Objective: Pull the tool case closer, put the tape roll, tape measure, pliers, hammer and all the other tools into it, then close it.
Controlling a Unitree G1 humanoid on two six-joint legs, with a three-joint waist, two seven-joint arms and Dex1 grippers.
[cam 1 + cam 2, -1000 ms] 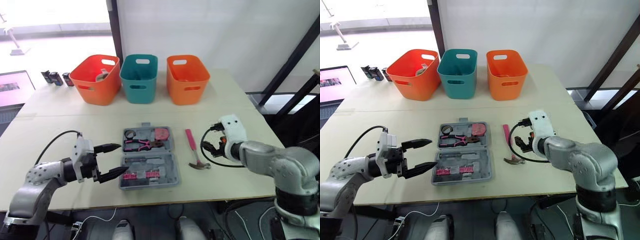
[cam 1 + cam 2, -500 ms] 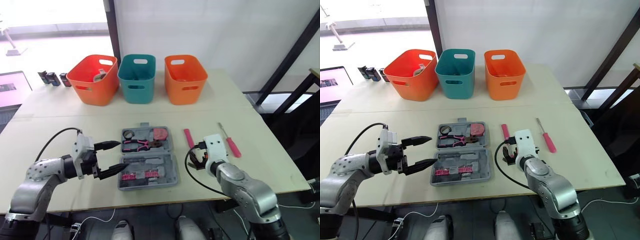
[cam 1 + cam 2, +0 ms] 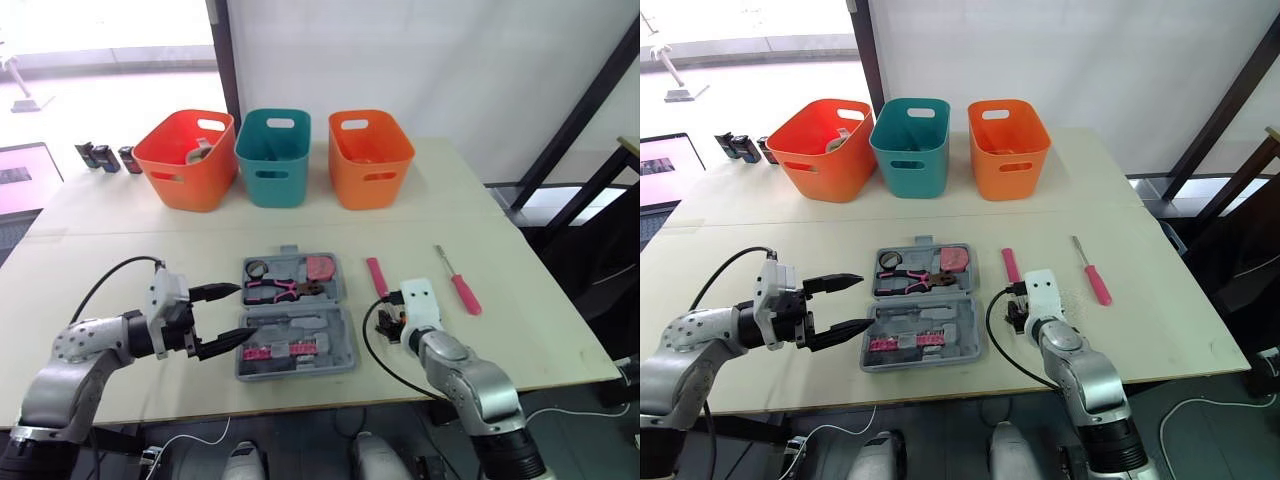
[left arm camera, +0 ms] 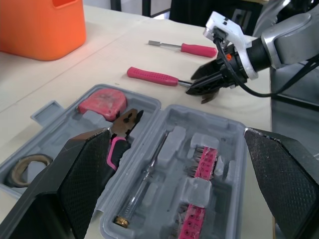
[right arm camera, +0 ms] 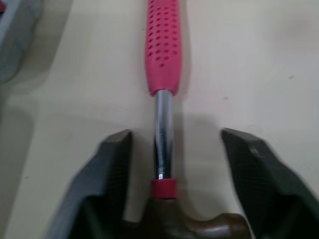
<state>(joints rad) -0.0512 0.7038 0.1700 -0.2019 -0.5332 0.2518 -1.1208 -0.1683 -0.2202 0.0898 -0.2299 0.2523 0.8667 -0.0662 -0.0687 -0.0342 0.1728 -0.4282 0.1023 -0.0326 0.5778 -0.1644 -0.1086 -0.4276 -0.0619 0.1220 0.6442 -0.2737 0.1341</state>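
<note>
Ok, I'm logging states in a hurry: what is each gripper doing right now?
Left gripper: open, holding nothing.
Right gripper: open, straddling the metal shaft of the hammer, not gripping it.

Well beyond the left gripper (image 3: 243, 314), along the far side of the table (image 3: 100, 220), stand an orange bin (image 3: 200, 185), a teal bin (image 3: 275, 192) and, beyond the right gripper (image 3: 385, 322), a second orange bin (image 3: 365, 192), with small black objects (image 3: 105, 157) beside the first.

A big pale table (image 3: 480, 200) stands by a white wall (image 3: 420, 60). Bright light comes through what may be a window (image 3: 100, 20).
</note>
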